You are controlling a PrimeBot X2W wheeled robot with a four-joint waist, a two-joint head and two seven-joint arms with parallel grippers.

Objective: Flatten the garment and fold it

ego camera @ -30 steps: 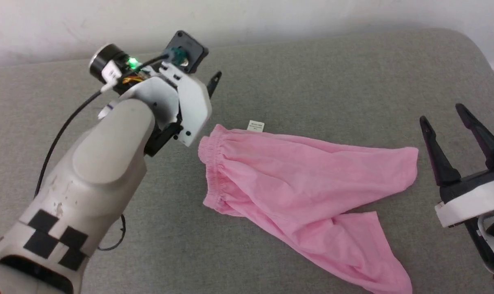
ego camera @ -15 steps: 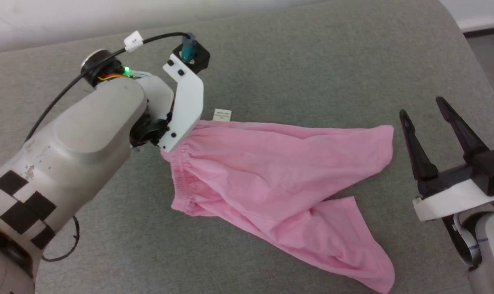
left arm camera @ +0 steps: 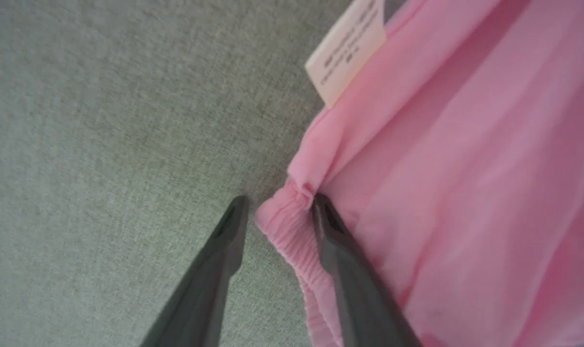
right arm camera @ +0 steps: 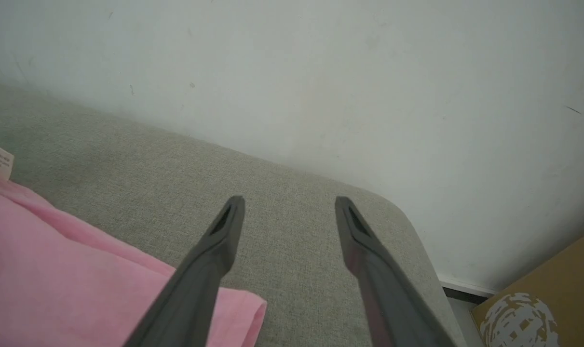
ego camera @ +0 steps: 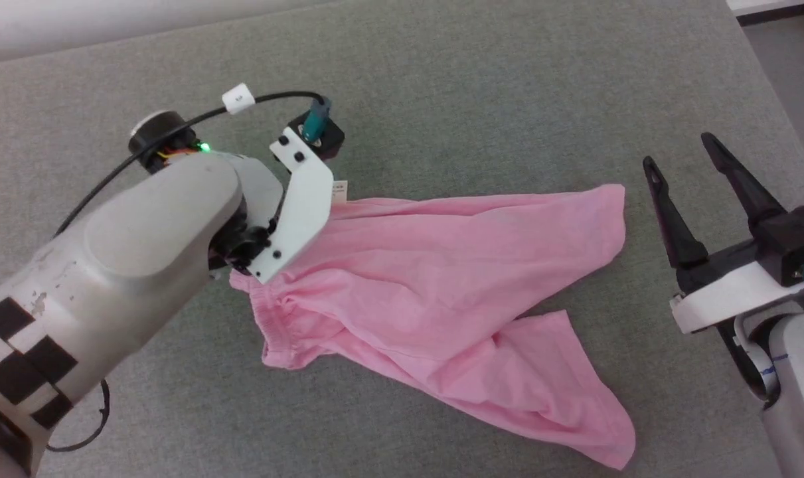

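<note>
The garment (ego camera: 441, 265), light pink, lies rumpled on the grey cushion (ego camera: 481, 99), waistband to the left and two legs spreading right. Its white tag (ego camera: 339, 191) sticks out at the far waistband corner. My left wrist (ego camera: 295, 199) hangs over that corner and hides the fingers in the head view. In the left wrist view, my left gripper (left arm camera: 279, 200) is open and straddles the gathered waistband corner (left arm camera: 284, 226), one finger on the cushion and the other on the pink cloth, with the tag (left arm camera: 347, 50) beyond. My right gripper (ego camera: 678, 151) stands open and empty, just right of the upper leg's hem (ego camera: 611, 219).
The cushion (right arm camera: 296, 212) ends in a rounded corner at the far right, with darker floor (ego camera: 787, 66) past it. A pale wall (right arm camera: 320, 72) rises behind, and a brown cardboard box (right arm camera: 537, 299) stands beyond the cushion's corner. A black cable (ego camera: 176, 129) loops over my left wrist.
The head camera has tilted down. My left arm has swung from left of the waistband down onto its far corner by the tag. The right gripper stays open.
</note>
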